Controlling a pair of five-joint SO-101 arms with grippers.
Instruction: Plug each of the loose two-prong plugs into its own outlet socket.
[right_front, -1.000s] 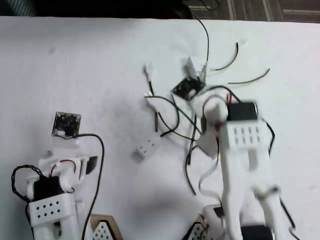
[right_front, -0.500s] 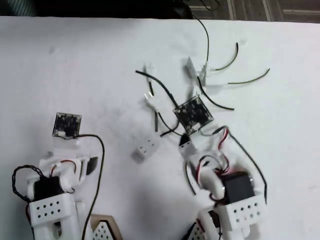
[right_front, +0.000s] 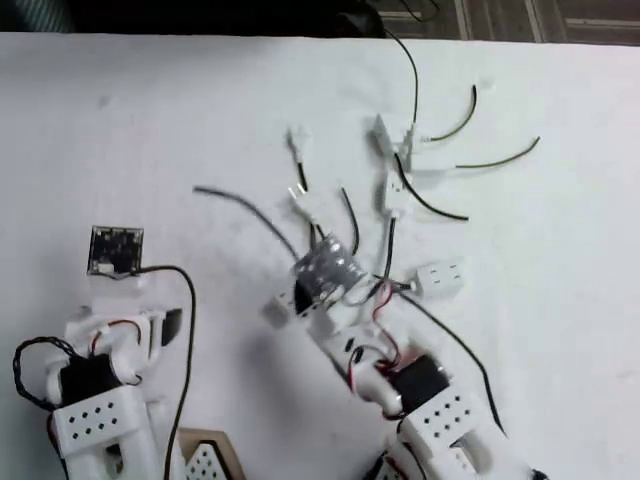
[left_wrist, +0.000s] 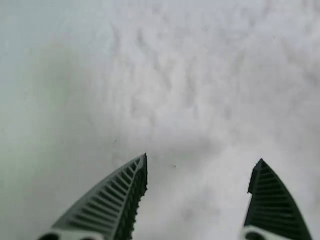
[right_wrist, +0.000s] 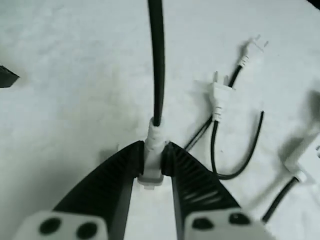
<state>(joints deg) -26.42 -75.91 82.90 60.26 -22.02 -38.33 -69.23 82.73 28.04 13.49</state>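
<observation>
Right gripper (right_wrist: 155, 146) clamped on a white plug (right_wrist: 155, 134), black cord (right_wrist: 158, 60) running straight ahead of the jaws, second plug (right_wrist: 218, 93) lying beyond them, left gripper (left_wrist: 202, 159) spread open over bare table (left_wrist: 200, 75).

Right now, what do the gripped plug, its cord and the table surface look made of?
Plug: white moulded plastic, probably, smooth and matte. Cord: black rubbery or vinyl jacket, slight sheen. Table surface: white cloth or fleece, apparently, mottled, nubby texture.
</observation>
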